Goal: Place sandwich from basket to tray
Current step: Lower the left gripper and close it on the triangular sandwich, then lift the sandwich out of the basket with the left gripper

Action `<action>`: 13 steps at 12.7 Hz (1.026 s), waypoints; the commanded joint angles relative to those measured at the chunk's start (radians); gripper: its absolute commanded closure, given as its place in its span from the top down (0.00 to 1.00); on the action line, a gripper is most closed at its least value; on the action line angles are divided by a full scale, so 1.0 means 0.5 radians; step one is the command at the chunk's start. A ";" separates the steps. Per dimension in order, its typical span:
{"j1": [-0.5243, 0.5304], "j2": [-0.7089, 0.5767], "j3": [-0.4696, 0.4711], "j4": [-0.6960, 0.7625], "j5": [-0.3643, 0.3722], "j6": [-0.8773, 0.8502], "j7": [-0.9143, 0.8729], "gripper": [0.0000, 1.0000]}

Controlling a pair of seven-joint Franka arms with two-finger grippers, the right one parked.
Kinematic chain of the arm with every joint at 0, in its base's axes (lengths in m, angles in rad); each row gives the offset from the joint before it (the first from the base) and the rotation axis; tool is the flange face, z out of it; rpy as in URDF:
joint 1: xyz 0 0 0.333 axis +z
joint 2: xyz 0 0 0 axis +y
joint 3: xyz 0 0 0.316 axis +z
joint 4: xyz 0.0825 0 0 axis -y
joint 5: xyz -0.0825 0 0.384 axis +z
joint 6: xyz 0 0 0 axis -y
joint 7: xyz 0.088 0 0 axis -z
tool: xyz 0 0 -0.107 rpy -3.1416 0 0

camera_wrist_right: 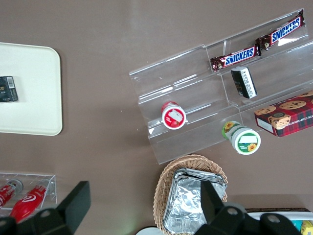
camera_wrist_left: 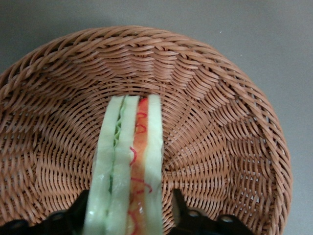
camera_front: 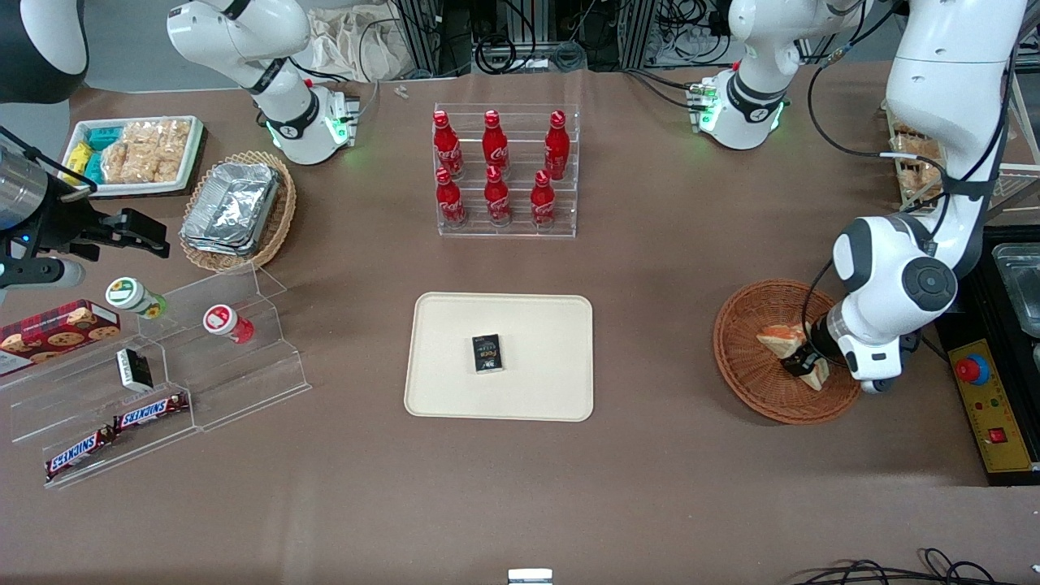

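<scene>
The triangular white-bread sandwich (camera_wrist_left: 128, 166) with orange and green filling is lying inside the round reddish-brown wicker basket (camera_front: 751, 370). The left arm's gripper (camera_front: 800, 363) is reaching into that basket, its two black fingers (camera_wrist_left: 182, 211) flanking the sandwich's sides; they are not yet closed on the bread. The flat cream rectangular tray (camera_front: 536, 390) is sitting well apart, toward the table's middle.

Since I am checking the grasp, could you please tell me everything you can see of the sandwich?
The sandwich is a wedge of pale white bread slices with green filling on one side and orange-pink filling on the other. It stands on edge in the round brown wicker basket, layers facing up. The hand is down in the basket with a dark finger on each side of the bread, not yet closed on it. It looks whole and unsquashed.
</scene>
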 commanded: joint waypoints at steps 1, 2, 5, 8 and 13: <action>-0.020 -0.013 -0.003 0.002 0.016 0.036 -0.058 0.00; -0.032 -0.028 -0.003 0.008 0.016 0.027 -0.049 0.00; -0.035 -0.071 -0.018 0.109 0.034 -0.098 -0.033 0.00; -0.038 -0.105 -0.146 0.540 0.044 -0.740 0.049 0.00; -0.337 -0.056 -0.469 1.192 0.242 -1.498 0.395 0.00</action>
